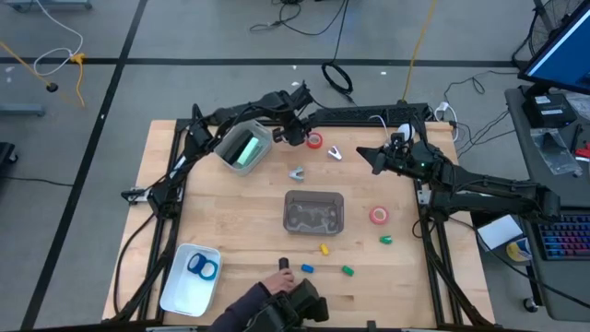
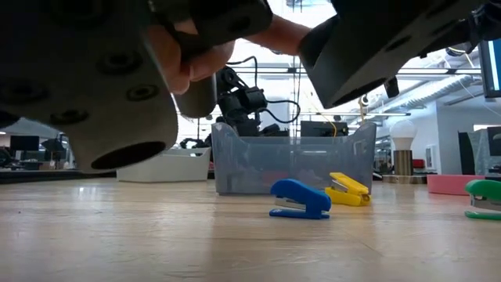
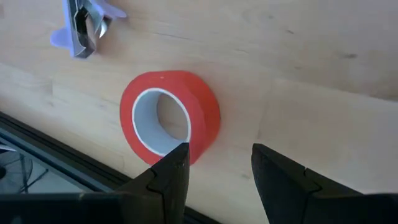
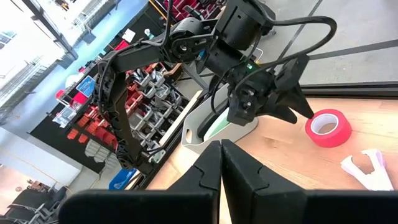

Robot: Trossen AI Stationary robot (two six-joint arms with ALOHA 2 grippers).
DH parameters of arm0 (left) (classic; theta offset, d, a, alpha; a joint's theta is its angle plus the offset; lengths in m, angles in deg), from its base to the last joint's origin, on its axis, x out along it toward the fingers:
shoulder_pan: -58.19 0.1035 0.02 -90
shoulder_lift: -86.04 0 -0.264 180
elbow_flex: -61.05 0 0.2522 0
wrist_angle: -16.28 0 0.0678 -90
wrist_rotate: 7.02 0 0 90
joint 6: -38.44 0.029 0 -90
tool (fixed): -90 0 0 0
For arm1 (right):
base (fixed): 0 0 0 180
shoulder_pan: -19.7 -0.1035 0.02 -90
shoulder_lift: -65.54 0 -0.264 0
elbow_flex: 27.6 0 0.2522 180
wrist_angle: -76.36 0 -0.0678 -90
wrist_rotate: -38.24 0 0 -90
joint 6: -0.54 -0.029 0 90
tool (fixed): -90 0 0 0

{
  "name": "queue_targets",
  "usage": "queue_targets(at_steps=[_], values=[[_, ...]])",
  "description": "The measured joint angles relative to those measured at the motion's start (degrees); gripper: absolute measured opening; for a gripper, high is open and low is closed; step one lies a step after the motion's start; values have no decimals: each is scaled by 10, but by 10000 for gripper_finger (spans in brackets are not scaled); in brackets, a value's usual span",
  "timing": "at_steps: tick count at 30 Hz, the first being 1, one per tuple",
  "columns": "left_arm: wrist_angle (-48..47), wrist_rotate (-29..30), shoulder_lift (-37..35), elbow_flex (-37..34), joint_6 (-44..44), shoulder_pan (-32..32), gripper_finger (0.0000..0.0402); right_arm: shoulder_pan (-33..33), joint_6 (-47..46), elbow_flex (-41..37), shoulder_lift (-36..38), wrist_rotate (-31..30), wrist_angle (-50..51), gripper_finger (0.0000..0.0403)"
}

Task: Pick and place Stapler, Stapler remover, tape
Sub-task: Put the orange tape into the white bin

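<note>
Here, left gripper (image 3: 219,167) open beside red tape (image 3: 171,114)

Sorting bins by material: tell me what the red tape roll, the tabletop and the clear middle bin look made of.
Red tape roll: glossy plastic film, white core, probably card.
Tabletop: pale wood, visible grain, matte.
Clear bin: translucent plastic, apparently rigid.

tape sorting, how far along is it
Done: blue tape rolls lie in the white tray. In hand: the left gripper, open, hovers at the red tape, not yet gripping. Left: the pink tape, small staplers and staple removers on the table. The right gripper waits shut.
</note>
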Motion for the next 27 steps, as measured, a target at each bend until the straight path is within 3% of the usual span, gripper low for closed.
queue_targets(at_steps=[27], values=[[38, -28, 25, -1, 19, -15, 175, 0, 0, 0, -1, 0, 6, 4]])
